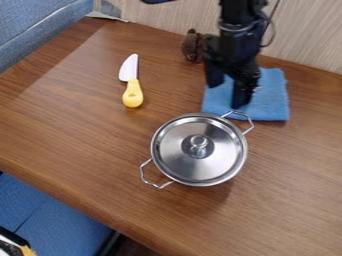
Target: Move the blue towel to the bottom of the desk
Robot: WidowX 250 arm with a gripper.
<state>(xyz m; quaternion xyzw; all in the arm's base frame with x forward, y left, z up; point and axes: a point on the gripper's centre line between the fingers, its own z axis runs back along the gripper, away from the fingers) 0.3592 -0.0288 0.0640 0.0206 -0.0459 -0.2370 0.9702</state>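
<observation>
In the camera view, the arm (239, 42) is hanging down from the top edge, right of centre, its jaws standing open and apart, pointing down, probably so that they can pinch cloth. The blue towel (272, 97) is lying at the upper right of the table (73, 130), with the jaws showing over its left part; whether they are touching it, I cannot tell. The pot (199, 149) is sitting just below, so a path down its right side is looking safer.
</observation>
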